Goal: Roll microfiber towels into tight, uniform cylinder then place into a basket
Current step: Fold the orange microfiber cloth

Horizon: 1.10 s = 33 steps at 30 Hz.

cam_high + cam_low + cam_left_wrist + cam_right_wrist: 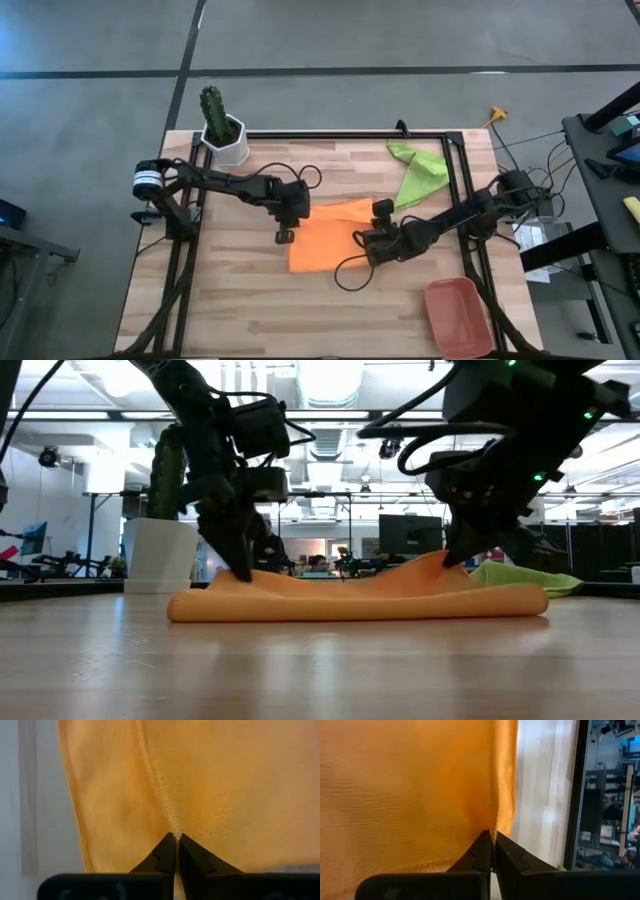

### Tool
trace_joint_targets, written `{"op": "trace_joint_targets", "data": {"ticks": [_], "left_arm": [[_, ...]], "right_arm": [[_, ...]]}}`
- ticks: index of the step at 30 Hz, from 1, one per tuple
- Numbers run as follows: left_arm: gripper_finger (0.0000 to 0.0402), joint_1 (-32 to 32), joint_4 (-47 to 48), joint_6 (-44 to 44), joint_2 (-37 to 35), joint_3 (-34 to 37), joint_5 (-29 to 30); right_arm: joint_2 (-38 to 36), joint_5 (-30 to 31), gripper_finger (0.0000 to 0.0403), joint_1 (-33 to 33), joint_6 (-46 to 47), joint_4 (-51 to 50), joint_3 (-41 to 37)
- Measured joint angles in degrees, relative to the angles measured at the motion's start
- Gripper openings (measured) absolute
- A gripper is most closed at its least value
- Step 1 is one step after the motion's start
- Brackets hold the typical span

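At table centre, the left gripper (285, 233) pinches the left edge of the soft, finely woven orange towel (330, 240), fingers (162, 857) together on a raised fold. Right gripper (362, 240) clamps the towel's right edge likewise. Crumpled green towel (420, 170) lies far right; smooth, round-cornered terracotta basket (458, 315) sits near right.

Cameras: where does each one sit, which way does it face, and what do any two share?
High view: overhead, straight down on table, both arms, basket, green towel.
Low view: tabletop height, level across; both grippers pinch the orange towel.
Left wrist view: left gripper shut on towel edge.
Right wrist view: right gripper shut on the opposite edge.
Shared: all four show the orange towel.
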State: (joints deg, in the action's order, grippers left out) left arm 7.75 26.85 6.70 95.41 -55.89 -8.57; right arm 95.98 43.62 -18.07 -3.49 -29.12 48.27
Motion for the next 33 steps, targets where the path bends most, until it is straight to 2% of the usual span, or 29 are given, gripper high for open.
{"op": "trace_joint_targets", "data": {"ticks": [9,12,16,18,26,33], "left_arm": [[0.0001,-1.83,2.52,-1.83,-0.1,0.18,1.62],[0.0001,-1.81,2.21,-1.7,-0.1,0.49,2.53],[0.0001,-1.81,0.22,-1.4,-0.1,0.89,7.95],[0.0001,-1.81,-0.81,-1.38,-0.1,0.97,9.48],[0.0001,-1.77,-3.91,1.16,-0.1,0.89,9.68],[0.0001,-1.77,-2.32,1.2,-0.1,1.0,9.74]], "right_arm": [[0.0,-0.92,0.0009,5.41,-3.65,1.39,0.0],[0.0,-6.14,0.0009,7.36,-5.27,2.89,-0.09],[0.13,-12.17,0.0009,9.73,-5.14,4.46,-0.14],[0.13,-12.12,0.0009,10.41,-4.29,4.24,-0.26],[0.13,-12.04,0.0009,10.85,-3.03,3.1,-0.74],[0.07,-7.66,0.0009,10.85,0.47,-1.19,-0.93]]}}
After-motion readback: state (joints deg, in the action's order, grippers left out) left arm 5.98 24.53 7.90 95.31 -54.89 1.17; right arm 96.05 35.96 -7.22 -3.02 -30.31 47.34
